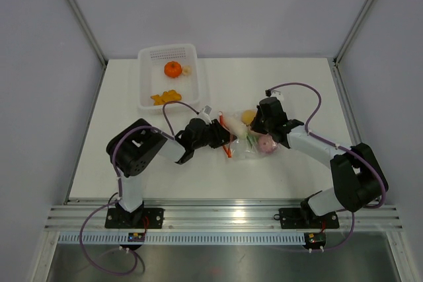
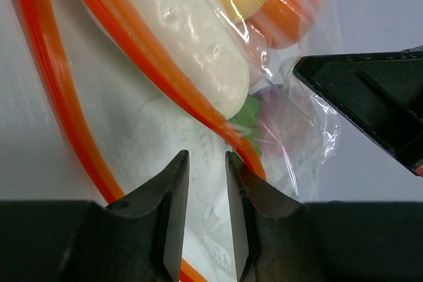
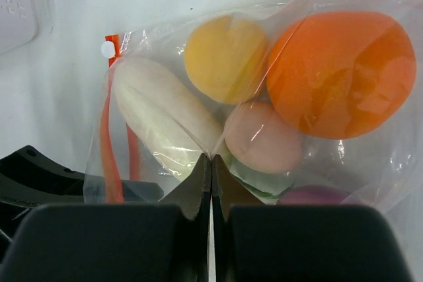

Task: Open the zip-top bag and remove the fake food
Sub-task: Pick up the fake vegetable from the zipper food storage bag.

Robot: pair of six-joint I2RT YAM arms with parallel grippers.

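The zip-top bag [image 1: 251,148] lies mid-table between both arms, its orange zipper strip [image 2: 165,87] parted into two bands. Inside it is fake food: a white radish [image 3: 165,117], a yellow piece [image 3: 225,57], an orange ball [image 3: 340,74], a peach piece [image 3: 264,137] and a purple piece [image 3: 317,196]. My left gripper [image 2: 206,160] is at the bag's mouth with its jaws a little apart. Clear film shows in the gap and one finger rests against the zipper strip. My right gripper [image 3: 211,160] is shut, pinching a pucker of the bag's film above the radish.
A white perforated basket [image 1: 193,64] stands at the back left, holding an orange pumpkin-like piece [image 1: 172,69] and yellow pieces [image 1: 165,98]. Its corner [image 3: 16,4] shows in the right wrist view. The right arm's dark finger [image 2: 370,104] reaches into the left wrist view.
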